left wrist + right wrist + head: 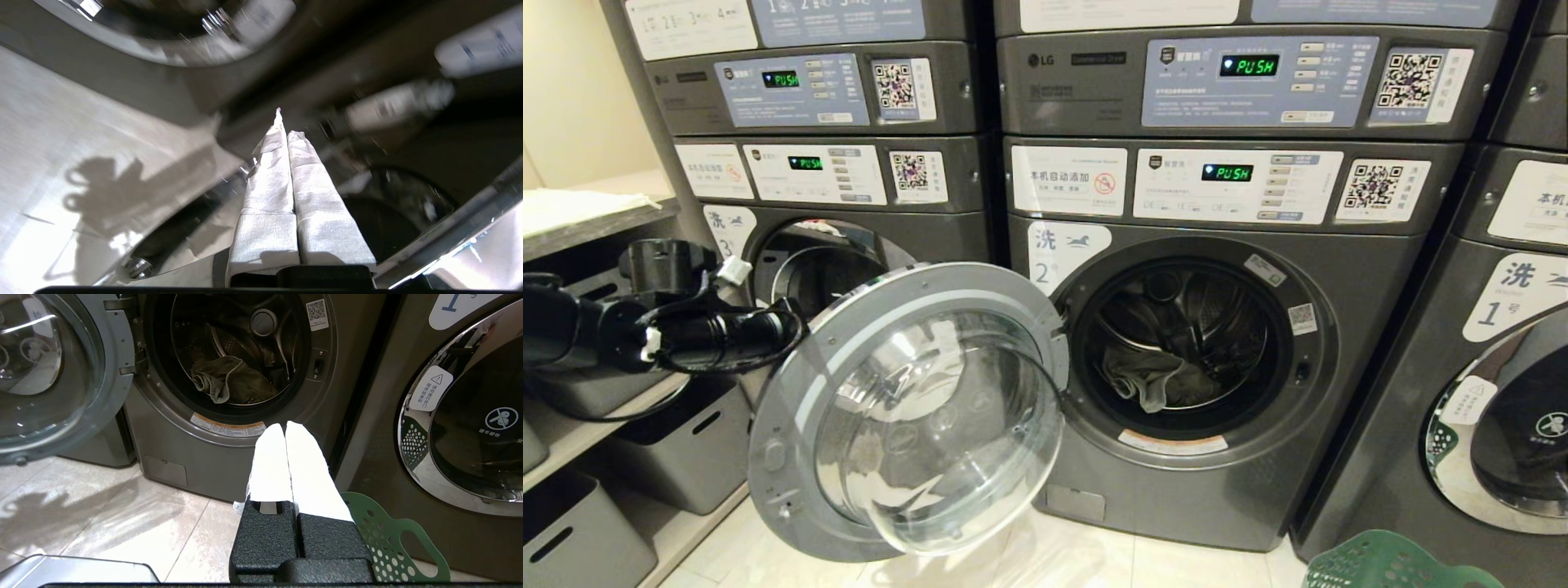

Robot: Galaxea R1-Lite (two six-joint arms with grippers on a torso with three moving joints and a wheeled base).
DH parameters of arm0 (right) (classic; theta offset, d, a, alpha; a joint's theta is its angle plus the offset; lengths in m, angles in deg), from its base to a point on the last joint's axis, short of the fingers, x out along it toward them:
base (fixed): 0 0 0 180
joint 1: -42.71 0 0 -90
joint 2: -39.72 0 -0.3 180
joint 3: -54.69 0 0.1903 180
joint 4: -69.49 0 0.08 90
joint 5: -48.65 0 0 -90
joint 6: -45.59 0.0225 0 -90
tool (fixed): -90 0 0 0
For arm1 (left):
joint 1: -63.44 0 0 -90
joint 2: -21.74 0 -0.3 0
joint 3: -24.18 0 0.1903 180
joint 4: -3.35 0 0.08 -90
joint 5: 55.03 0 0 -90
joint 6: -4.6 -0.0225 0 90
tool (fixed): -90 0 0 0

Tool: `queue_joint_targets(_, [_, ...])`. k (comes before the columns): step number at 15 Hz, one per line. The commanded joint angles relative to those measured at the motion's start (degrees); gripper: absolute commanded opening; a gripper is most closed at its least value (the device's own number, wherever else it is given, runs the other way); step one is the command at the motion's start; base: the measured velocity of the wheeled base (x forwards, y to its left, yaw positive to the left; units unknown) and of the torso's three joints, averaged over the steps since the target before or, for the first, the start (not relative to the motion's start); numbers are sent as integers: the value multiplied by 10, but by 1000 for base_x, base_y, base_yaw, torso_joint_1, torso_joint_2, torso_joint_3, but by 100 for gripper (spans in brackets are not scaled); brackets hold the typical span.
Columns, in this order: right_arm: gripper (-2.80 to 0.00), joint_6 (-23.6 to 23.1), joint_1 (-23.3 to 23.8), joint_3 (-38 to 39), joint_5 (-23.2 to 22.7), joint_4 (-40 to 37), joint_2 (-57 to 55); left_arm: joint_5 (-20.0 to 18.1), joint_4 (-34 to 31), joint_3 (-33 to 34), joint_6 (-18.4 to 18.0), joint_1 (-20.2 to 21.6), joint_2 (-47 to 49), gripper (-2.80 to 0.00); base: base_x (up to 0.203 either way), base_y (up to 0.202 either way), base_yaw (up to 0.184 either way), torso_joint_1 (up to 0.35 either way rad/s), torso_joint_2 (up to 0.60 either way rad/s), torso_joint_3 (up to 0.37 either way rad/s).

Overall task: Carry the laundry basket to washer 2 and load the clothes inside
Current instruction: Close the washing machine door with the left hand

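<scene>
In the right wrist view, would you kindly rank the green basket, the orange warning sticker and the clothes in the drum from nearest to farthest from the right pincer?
1. Green basket: on the floor beside the right pincer.
2. Orange warning sticker: on washer 2's lower door rim.
3. Clothes: near the drum's front lip.

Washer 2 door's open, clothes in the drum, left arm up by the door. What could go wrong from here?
1. The left gripper is shut and empty beside the open door; a swing could knock the glass rather than push the rim.
2. The garment lies near the drum's front lip and might get pinched when the door closes.
3. The green basket sits on the floor by washer 1 and may snag the base.
</scene>
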Motion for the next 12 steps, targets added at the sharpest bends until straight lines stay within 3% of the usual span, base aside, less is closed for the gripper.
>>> queue_joint_targets(1, [-280, -1, 0, 0, 0, 0, -1, -4, 4, 52, 25, -39, -80, -280, 0, 0, 0, 0, 0, 0])
queue_joint_targets(4, [-280, 1, 0, 0, 0, 0, -1, -7, 2, 111, 105, -169, -187, -280, 0, 0, 0, 0, 0, 0])
queue_joint_targets(7, [-280, 2, 0, 0, -1, 0, -1, -4, -26, 124, 173, -288, -288, -280, 0, 0, 0, 0, 0, 0])
queue_joint_targets(9, [-280, -5, 0, 0, -5, 1, -1, 22, -59, 122, 189, -329, -361, -280, 0, 0, 0, 0, 0, 0])
queue_joint_targets(12, [-280, -55, 0, -16, -16, -5, -8, 111, -111, 126, 197, -353, -463, -280, 0, 0, 0, 0, 0, 0])
